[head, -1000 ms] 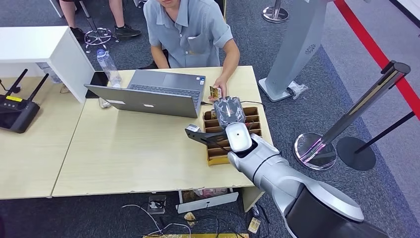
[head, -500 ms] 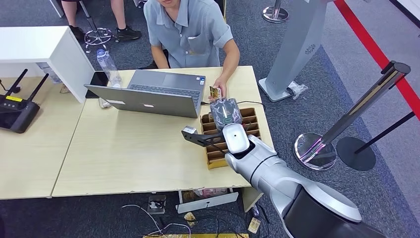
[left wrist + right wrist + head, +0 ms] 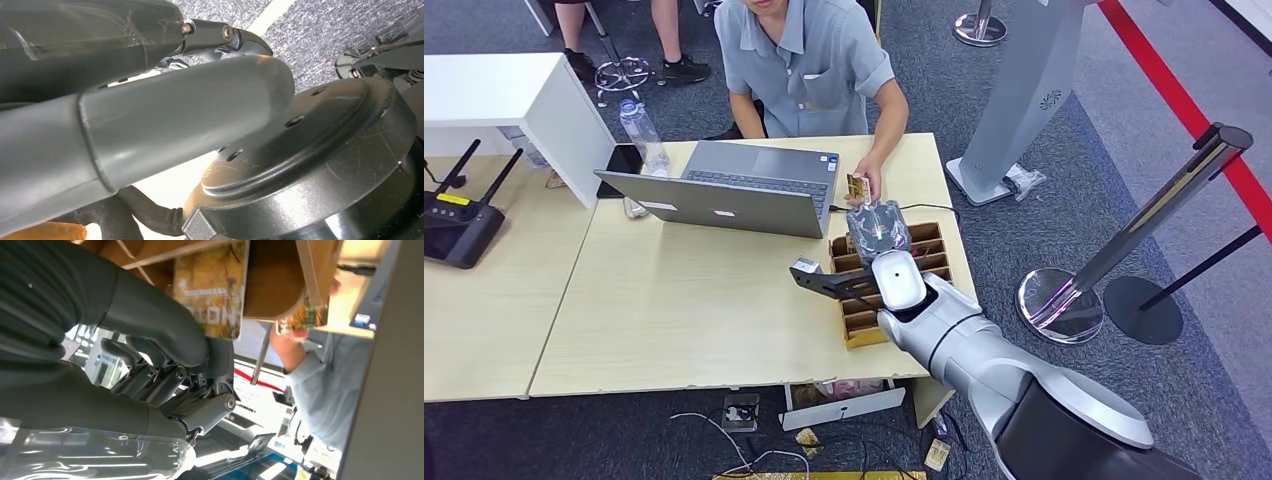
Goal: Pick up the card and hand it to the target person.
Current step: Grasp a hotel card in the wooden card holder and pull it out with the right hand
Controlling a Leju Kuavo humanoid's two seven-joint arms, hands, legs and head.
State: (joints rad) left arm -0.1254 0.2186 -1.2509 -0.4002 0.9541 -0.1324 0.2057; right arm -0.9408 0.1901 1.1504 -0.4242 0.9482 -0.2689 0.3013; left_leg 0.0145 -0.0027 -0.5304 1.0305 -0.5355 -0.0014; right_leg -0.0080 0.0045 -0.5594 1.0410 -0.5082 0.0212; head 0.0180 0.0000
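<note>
The right arm (image 3: 984,350) reaches forward from below over the near right part of the light wooden table (image 3: 674,300), and the right hand (image 3: 879,228) hovers over the far end of a brown cardboard divider box (image 3: 856,318) that sits at the table's right edge. In the right wrist view the thick grey thumb (image 3: 160,320) presses on a yellow printed card (image 3: 215,287) that stands in one of the box's slots, with the darker fingers (image 3: 150,377) curled on its other side — it looks like a pinch, though the contact behind the card is hidden. The left hand (image 3: 150,100) appears in its wrist view as a grey thumb lying along darker fingers, close to a dark metal disc (image 3: 320,165); nothing visible sits in it, and how far it is closed I cannot tell. Beyond the box, a person in a grey-blue shirt (image 3: 809,60) sits at the far side of the table, one hand (image 3: 867,185) holding a second small card (image 3: 857,186) just past the right hand. An open grey laptop (image 3: 724,195) stands to the left, with a plastic bottle (image 3: 642,130) behind it.
</note>
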